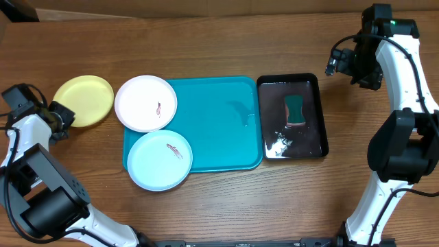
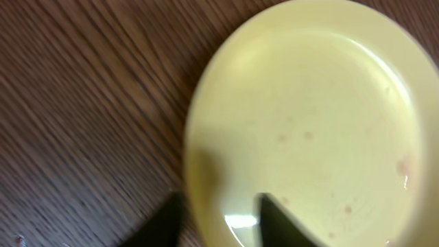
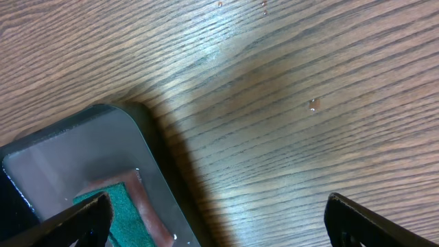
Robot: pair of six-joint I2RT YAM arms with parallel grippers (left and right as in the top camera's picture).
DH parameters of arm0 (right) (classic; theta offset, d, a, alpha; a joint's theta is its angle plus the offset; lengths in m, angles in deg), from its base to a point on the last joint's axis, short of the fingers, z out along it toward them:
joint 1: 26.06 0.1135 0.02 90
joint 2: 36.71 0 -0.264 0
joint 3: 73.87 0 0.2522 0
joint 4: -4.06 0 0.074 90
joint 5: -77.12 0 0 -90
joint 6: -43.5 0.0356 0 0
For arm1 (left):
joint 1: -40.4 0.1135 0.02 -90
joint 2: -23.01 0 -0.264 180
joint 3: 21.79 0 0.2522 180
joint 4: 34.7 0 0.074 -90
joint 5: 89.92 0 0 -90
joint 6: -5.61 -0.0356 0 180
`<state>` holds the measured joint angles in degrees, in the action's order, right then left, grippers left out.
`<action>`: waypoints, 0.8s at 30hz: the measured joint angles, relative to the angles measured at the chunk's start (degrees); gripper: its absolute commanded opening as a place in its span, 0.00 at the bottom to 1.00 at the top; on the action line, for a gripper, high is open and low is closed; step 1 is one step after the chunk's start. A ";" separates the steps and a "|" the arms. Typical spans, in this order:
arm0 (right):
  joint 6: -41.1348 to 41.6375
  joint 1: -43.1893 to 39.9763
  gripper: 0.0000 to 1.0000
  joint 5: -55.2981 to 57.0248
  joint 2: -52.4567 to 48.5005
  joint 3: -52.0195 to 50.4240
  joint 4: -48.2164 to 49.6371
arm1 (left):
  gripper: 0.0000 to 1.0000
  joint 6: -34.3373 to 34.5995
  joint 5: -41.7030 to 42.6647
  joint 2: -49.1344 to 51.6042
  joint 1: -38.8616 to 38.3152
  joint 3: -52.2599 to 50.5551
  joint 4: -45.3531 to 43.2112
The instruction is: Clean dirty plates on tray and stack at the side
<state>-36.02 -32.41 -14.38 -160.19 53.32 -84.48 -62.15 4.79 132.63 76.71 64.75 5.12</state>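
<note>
At the left end of the bench (image 1: 219,41), off the turquoise tray (image 1: 219,130), the yellow plate (image 1: 84,100) lies flat on the wood. The left fingers (image 2: 285,230) straddle its near rim. One dark finger sits outside over bare wood and the other over the plate's inner slope, with the rim running through the gap between them. They stand a modest way apart, pale plastic showing between them, so they are not clamped on the rim. Faint reddish specks dot the plate's floor.

The white plate (image 1: 145,103) rests across the tray's upper left corner and the pale blue plate (image 1: 160,159) overhangs its lower left corner. Whether the two touch I cannot tell. Each carries a small brown-red smear.

Just beside the tray on its right, the black tray (image 1: 310,134) holds a green sponge (image 1: 295,110). The right fingers (image 3: 75,219) are spread wide with nothing between them, above bare wood off that tray's corner.
</note>
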 measured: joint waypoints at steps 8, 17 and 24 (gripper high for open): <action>-0.02 0.00 1.00 0.00 0.00 0.00 0.02 | 0.56 -2.82 6.47 0.20 -1.42 15.19 20.35; -0.04 0.00 1.00 -0.02 0.00 0.00 0.00 | 0.57 -5.57 9.73 -5.16 -9.62 32.39 49.35; -0.02 0.00 1.00 -0.02 0.00 0.00 0.02 | 0.58 -6.32 0.74 -14.38 -23.85 28.37 59.76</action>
<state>-36.04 -32.41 -14.40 -160.19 53.32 -84.46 -68.46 5.53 118.25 52.86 93.12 64.88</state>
